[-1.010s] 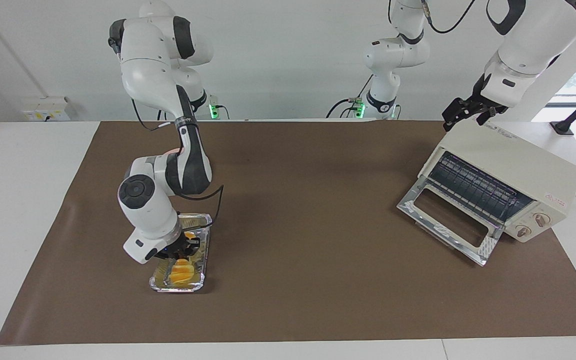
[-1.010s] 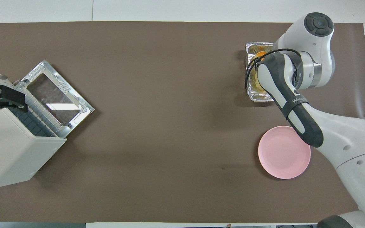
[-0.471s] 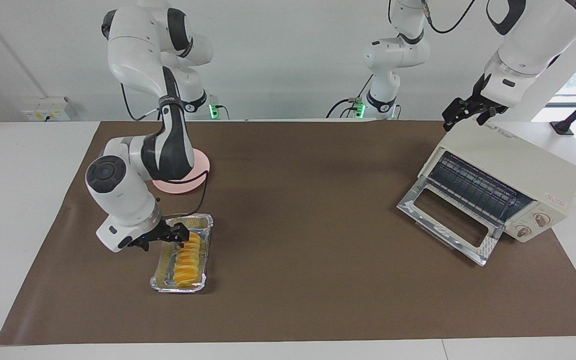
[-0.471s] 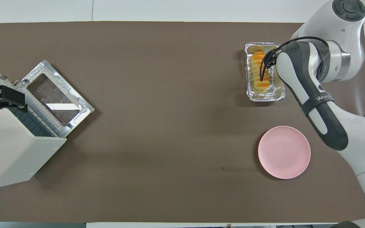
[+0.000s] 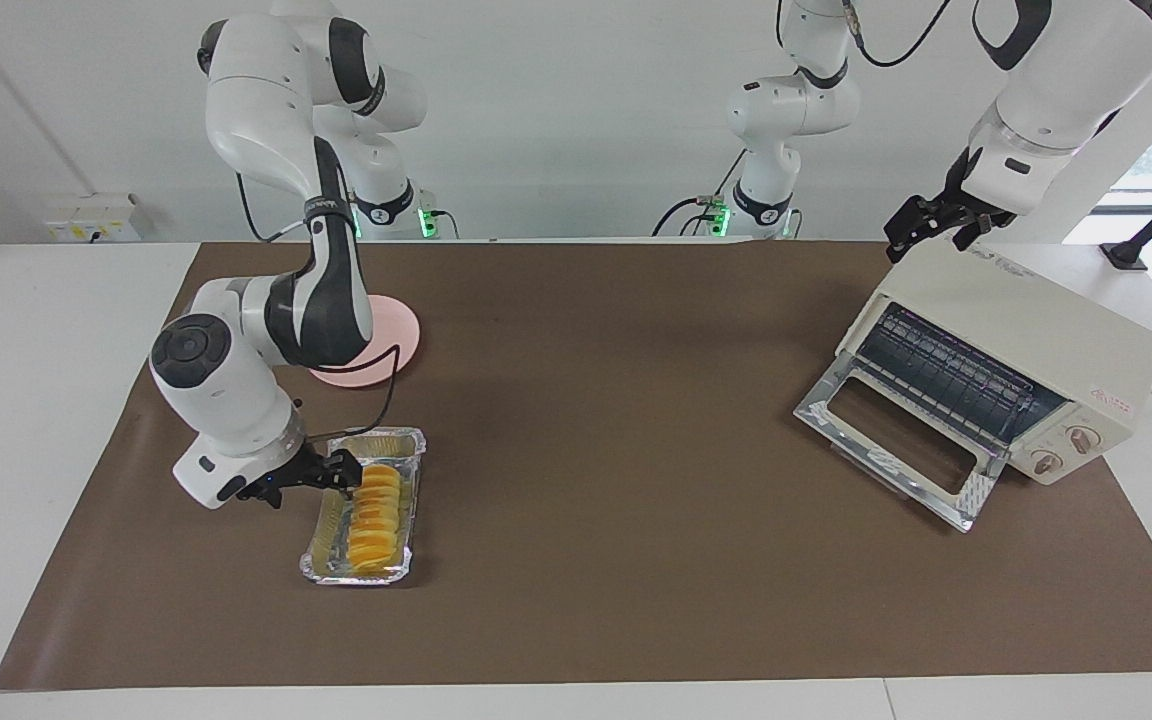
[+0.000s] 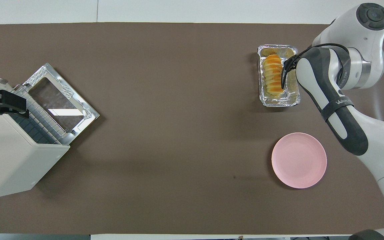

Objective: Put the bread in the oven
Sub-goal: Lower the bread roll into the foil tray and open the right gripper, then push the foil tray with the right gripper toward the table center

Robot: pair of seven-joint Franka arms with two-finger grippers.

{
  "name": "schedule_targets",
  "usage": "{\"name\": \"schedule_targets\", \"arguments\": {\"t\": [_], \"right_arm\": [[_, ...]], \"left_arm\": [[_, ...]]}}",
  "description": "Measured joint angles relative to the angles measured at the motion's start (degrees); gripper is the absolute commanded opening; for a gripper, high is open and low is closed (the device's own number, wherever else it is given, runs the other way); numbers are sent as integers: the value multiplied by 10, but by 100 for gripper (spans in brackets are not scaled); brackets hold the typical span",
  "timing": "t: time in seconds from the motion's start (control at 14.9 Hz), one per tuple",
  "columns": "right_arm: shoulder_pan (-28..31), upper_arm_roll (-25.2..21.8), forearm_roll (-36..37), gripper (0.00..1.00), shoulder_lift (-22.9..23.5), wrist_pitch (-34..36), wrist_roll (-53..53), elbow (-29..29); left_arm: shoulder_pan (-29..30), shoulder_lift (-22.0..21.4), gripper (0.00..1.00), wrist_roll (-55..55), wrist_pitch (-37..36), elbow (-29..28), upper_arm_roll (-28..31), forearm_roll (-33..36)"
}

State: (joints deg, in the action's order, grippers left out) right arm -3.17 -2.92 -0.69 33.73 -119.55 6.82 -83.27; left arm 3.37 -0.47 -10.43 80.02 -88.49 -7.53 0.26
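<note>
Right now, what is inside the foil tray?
The foil tray holds the bread, a ridged golden loaf lying lengthwise. The right hand, open, is beside the loaf at the tray's edge. The tray floor under the loaf is covered.

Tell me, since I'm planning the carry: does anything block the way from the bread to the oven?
Nothing visible does. The bread lies in the foil tray, the mat between it and the oven is bare, and the oven's door hangs open.
</note>
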Motion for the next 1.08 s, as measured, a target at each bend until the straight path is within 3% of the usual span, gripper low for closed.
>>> {"name": "schedule_targets", "arguments": {"t": [0.2,0.27,0.34,0.54,0.61,1.08], "right_arm": [[6,-1,0,93,0,-44,5,-37],[6,-1,0,85,0,-50,5,-43],[5,-1,0,68,-1,-53,5,-46],[4,0,0,5,-3,-53,0,-50],[4,0,0,0,-4,-53,-9,-51],[-14,1,0,0,-8,-53,-75,-57]], "left_arm": [[0,0,100,0,0,0,0,0],[0,0,100,0,0,0,0,0],[0,0,100,0,0,0,0,0],[0,0,100,0,0,0,0,0],[0,0,100,0,0,0,0,0],[0,0,100,0,0,0,0,0]]}}
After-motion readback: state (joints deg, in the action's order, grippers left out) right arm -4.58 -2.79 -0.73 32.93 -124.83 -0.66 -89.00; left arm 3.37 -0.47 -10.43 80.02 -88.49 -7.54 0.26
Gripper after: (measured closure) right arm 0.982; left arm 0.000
